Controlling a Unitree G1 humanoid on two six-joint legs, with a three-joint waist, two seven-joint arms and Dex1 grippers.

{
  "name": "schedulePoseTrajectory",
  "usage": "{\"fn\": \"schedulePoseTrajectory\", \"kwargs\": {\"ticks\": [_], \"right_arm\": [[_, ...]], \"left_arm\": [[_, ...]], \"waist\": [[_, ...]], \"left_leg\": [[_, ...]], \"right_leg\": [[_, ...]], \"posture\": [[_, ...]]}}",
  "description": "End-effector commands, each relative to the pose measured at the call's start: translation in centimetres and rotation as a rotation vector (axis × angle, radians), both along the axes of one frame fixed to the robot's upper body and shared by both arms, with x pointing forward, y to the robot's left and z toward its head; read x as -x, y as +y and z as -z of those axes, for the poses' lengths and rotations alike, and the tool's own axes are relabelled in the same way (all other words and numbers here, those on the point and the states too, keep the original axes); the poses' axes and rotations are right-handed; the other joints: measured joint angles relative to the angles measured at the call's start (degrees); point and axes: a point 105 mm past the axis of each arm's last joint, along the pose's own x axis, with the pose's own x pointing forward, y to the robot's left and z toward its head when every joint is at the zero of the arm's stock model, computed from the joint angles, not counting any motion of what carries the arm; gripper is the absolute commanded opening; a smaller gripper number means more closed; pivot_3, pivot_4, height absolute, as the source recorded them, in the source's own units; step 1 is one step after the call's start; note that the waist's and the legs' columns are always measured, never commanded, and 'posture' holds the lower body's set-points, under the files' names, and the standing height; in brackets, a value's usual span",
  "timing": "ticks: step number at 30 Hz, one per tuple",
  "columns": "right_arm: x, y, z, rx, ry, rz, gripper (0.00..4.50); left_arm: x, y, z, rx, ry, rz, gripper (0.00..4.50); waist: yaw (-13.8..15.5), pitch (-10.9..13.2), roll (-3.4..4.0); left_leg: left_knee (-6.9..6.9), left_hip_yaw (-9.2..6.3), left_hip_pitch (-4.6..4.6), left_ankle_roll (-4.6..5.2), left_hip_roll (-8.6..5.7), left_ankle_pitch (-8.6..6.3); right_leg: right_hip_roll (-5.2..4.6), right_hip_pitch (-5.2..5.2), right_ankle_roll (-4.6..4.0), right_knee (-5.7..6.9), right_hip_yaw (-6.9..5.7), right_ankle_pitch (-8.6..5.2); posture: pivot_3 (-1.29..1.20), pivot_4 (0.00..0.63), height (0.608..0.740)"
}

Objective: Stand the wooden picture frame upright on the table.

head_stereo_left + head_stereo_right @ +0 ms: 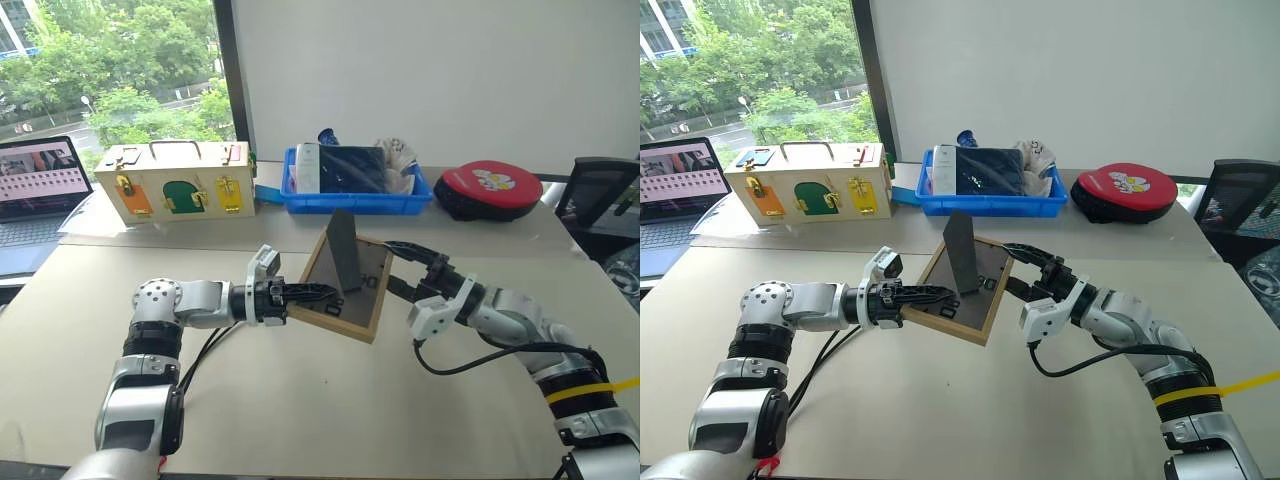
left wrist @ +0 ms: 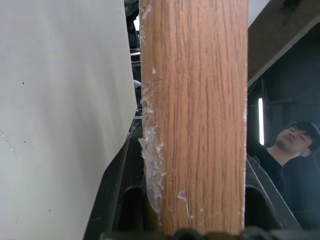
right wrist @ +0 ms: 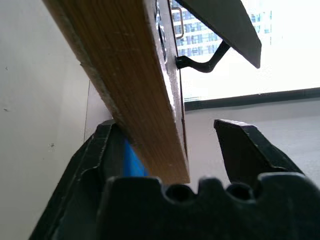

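A: Your left gripper (image 1: 318, 293) is clamped on the near left edge of the small light-wood picture frame (image 1: 345, 287), holding it tilted above the pale beige table (image 1: 330, 410), dark back panel facing up

B: And its grey fold-out stand (image 1: 344, 252) sticks up from that panel. See your right gripper (image 1: 398, 268)? The frame's right edge sits between its black fingers (image 3: 250, 150), one finger touching the wood, the other standing clear with a gap, so it's part open, not pinching yet

A: Behind, well apart, you've got the cream wooden box with coloured doors (image 1: 180, 180), a blue plastic tray (image 1: 355, 198) and a red round case (image 1: 490, 190)
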Motion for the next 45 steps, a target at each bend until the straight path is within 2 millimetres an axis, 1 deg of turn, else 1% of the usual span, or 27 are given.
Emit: {"fn": "schedulePoseTrajectory", "kwargs": {"ticks": [1,3,4,5,6,8,9,11,12,13,14,15,16,18,21,23,25,27,28,29,31,33,35,40,41,43,45], "right_arm": [[1.5,0.9,-2.4,-0.072,-0.104,-0.084,1.79],[1.5,0.9,-2.4,-0.074,-0.110,-0.086,1.37],[1.6,1.0,-2.4,-0.075,-0.115,-0.087,1.36],[1.6,1.0,-2.4,-0.075,-0.117,-0.087,1.36],[1.6,0.9,-2.5,-0.077,-0.117,-0.087,1.35],[1.4,0.8,-2.4,-0.086,-0.100,-0.083,1.24],[1.3,0.7,-2.4,-0.094,-0.086,-0.081,1.24],[0.9,0.4,-2.2,-0.130,-0.025,-0.072,1.23],[0.8,0.3,-2.3,-0.147,0.003,-0.070,1.23],[0.4,0.3,-2.2,-0.172,0.059,-0.068,1.22],[0.3,0.2,-2.1,-0.188,0.098,-0.069,1.21],[0.0,0.2,-2.0,-0.208,0.143,-0.069,1.20],[-0.1,0.1,-2.3,-0.227,0.167,-0.073,1.20],[-0.9,-0.1,-2.9,-0.338,0.320,-0.080,1.19],[-1.9,0.0,-4.5,-0.454,0.487,-0.133,1.19],[-2.5,0.3,-4.8,-0.540,0.688,-0.182,1.19],[-2.8,0.5,-4.7,-0.635,0.922,-0.238,1.19],[-3.0,0.8,-3.8,-0.652,1.158,-0.248,1.18],[-2.8,0.9,-3.4,-0.648,1.236,-0.249,1.18],[-2.5,1.1,-3.1,-0.623,1.293,-0.261,1.18],[-3.0,1.2,-2.6,-0.631,1.387,-0.247,1.18],[-3.4,1.2,-1.8,-0.620,1.447,-0.216,1.18],[-4.2,0.9,-0.1,-0.595,1.478,-0.168,1.18],[-4.9,0.7,1.2,-0.677,1.608,-0.214,1.18],[-5.1,0.6,1.9,-0.686,1.628,-0.208,1.18],[-5.6,0.5,3.2,-0.762,1.673,-0.206,1.18],[-5.6,0.6,3.9,-0.789,1.707,-0.216,1.18]], "left_arm": [[-0.5,0.2,0.3,-0.027,-0.019,-0.052,1.13],[-0.3,0.2,0.3,-0.029,-0.028,-0.048,1.13],[-0.2,0.1,0.3,-0.028,-0.032,-0.046,1.13],[-0.1,0.1,0.2,-0.030,-0.046,-0.043,2.12],[-0.1,0.1,0.2,-0.034,-0.055,-0.046,2.28],[-0.3,0.4,-0.2,-0.031,-0.097,-0.086,3.10],[-0.9,0.9,-0.8,-0.024,-0.152,-0.147,3.33],[-2.2,2.7,-2.6,-0.003,-0.306,-0.329,4.08],[-2.5,3.9,-4.0,0.019,-0.431,-0.430,4.46],[-2.1,5.1,-5.6,0.091,-0.553,-0.492,4.50],[-1.6,5.8,-6.6,0.139,-0.641,-0.522,4.50],[-1.3,6.2,-6.8,0.140,-0.692,-0.529,4.50],[-1.1,6.5,-6.5,0.109,-0.718,-0.530,4.50],[-0.6,7.6,-5.5,0.050,-0.725,-0.498,4.50],[-0.4,9.3,-5.1,0.005,-0.753,-0.527,4.50],[-0.2,10.2,-5.3,0.013,-0.760,-0.555,4.50],[0.2,10.5,-5.1,0.014,-0.769,-0.559,4.50],[0.7,10.6,-4.7,0.004,-0.770,-0.559,4.50],[0.8,10.6,-4.6,0.002,-0.769,-0.560,4.50],[0.9,10.7,-4.4,-0.003,-0.767,-0.564,4.50],[1.2,10.8,-4.1,-0.016,-0.763,-0.576,4.50],[1.4,10.8,-3.7,-0.033,-0.762,-0.584,4.50],[1.5,10.6,-3.3,-0.051,-0.754,-0.594,4.50],[1.7,10.2,-2.6,-0.073,-0.739,-0.586,4.50],[1.6,10.3,-2.6,-0.072,-0.738,-0.592,4.50],[1.4,10.4,-2.8,-0.061,-0.736,-0.603,4.50],[1.3,10.4,-2.9,-0.060,-0.735,-0.606,4.50]], "waist": [[0.2,0.0,0.00],[0.3,0.0,0.00],[0.3,0.0,0.00],[0.3,0.0,0.00],[0.4,0.0,0.00],[0.3,0.0,0.00],[0.4,0.0,0.00],[0.3,0.0,0.00],[0.3,0.0,0.00],[0.1,0.0,0.00],[0.0,0.0,0.00],[0.1,0.0,0.00],[0.1,0.0,0.00],[0.1,0.0,0.00],[-0.3,0.0,-0.01],[-0.3,0.0,0.00],[-0.4,0.0,-0.01],[-0.2,0.0,-0.01],[-0.2,0.0,-0.01],[-0.1,0.0,-0.01],[0.0,0.0,-0.01],[-0.1,0.0,0.00],[-0.3,0.0,0.00],[-0.4,0.0,-0.02],[-0.4,0.0,-0.02],[-0.4,0.0,-0.01],[-0.5,0.0,-0.02]], "left_leg": [[0.01,-0.01,0.00,0.00,0.00,0.00],[0.00,-0.01,0.02,0.00,-0.01,0.00],[0.00,-0.01,0.02,0.00,-0.01,0.00],[-0.01,-0.01,0.02,0.00,-0.01,0.00],[-0.01,-0.01,0.02,0.00,-0.01,0.00],[0.00,-0.02,0.02,-0.01,-0.01,0.01],[-0.01,-0.02,0.02,-0.02,-0.01,0.01],[-0.02,-0.02,0.05,-0.03,-0.01,0.02],[-0.03,-0.02,0.05,-0.09,-0.01,0.06],[-0.06,-0.02,0.06,-0.16,-0.01,0.10],[-0.09,-0.02,0.09,-0.35,-0.01,0.21],[-0.12,-0.01,0.10,-0.55,-0.01,0.33],[-0.13,-0.02,0.11,-0.55,-0.01,0.35],[-0.13,-0.02,0.16,-0.45,-0.01,0.29],[-0.11,-0.02,0.22,-0.07,-0.01,0.10],[-0.10,-0.02,0.21,-0.05,-0.01,0.10],[-0.10,-0.05,0.20,-0.03,-0.01,0.09],[-0.11,-0.07,0.19,-0.01,0.00,0.08],[-0.11,-0.07,0.18,0.02,0.00,0.06],[-0.12,-0.07,0.17,0.04,0.00,0.05],[-0.12,-0.08,0.12,0.05,0.00,0.04],[-0.10,-0.07,0.08,0.06,0.00,0.04],[-0.08,-0.07,0.08,0.06,0.00,0.04],[-0.10,-0.07,0.07,0.07,0.00,0.03],[-0.10,-0.08,0.04,0.07,0.00,0.03],[-0.08,-0.08,-0.01,0.07,0.00,0.03],[-0.07,-0.08,0.00,0.07,0.00,0.03]], "right_leg": [[0.00,0.01,0.00,0.00,-0.01,0.00],[0.00,0.01,0.00,0.00,-0.01,0.00],[0.00,0.01,0.00,0.00,-0.01,0.00],[0.00,0.01,0.00,0.00,-0.01,0.00],[0.00,0.00,0.00,0.01,-0.01,0.00],[0.00,0.00,0.00,0.01,0.00,0.00],[0.00,0.01,-0.01,0.01,0.00,0.00],[0.00,0.03,-0.01,0.00,0.00,0.01],[-0.01,0.04,-0.02,0.01,-0.01,0.01],[-0.01,0.04,-0.03,0.00,0.00,0.02],[-0.01,0.05,-0.04,-0.01,0.00,0.02],[-0.01,0.07,-0.06,-0.01,-0.01,0.03],[-0.01,0.08,-0.06,-0.01,-0.02,0.03],[-0.01,0.14,-0.06,-0.02,-0.02,0.03],[-0.02,0.21,-0.05,-0.01,-0.02,0.03],[-0.02,0.21,-0.05,-0.01,-0.03,0.03],[-0.02,0.21,-0.05,0.00,-0.07,0.03],[-0.02,0.20,-0.05,0.00,-0.10,0.03],[-0.02,0.19,-0.05,-0.01,-0.10,0.03],[-0.02,0.19,-0.06,-0.01,-0.11,0.02],[-0.02,0.12,-0.06,-0.02,-0.12,0.02],[-0.02,0.08,-0.06,-0.03,-0.11,0.02],[-0.01,0.08,-0.06,-0.03,-0.11,0.02],[-0.01,0.07,-0.05,-0.06,-0.11,0.01],[-0.01,0.05,-0.05,-0.06,-0.12,0.01],[-0.01,0.01,-0.05,-0.05,-0.12,0.02],[-0.01,0.02,-0.05,-0.05,-0.12,0.02]], "posture": [[0.00,0.150,0.725],[0.00,0.150,0.725],[0.00,0.150,0.725],[0.00,0.150,0.725],[0.00,0.150,0.725],[0.00,0.150,0.725],[0.00,0.150,0.725],[0.00,0.150,0.725],[0.00,0.150,0.725],[0.00,0.150,0.725],[0.00,0.150,0.725],[0.00,0.150,0.725],[0.00,0.150,0.725],[0.00,0.150,0.725],[0.00,0.150,0.725],[0.00,0.150,0.725],[0.00,0.150,0.725],[0.00,0.150,0.725],[0.00,0.150,0.725],[0.00,0.150,0.725],[0.00,0.150,0.725],[0.00,0.150,0.725],[0.00,0.150,0.725],[0.00,0.150,0.725],[0.00,0.150,0.725],[0.00,0.150,0.725],[0.00,0.150,0.725]]}}
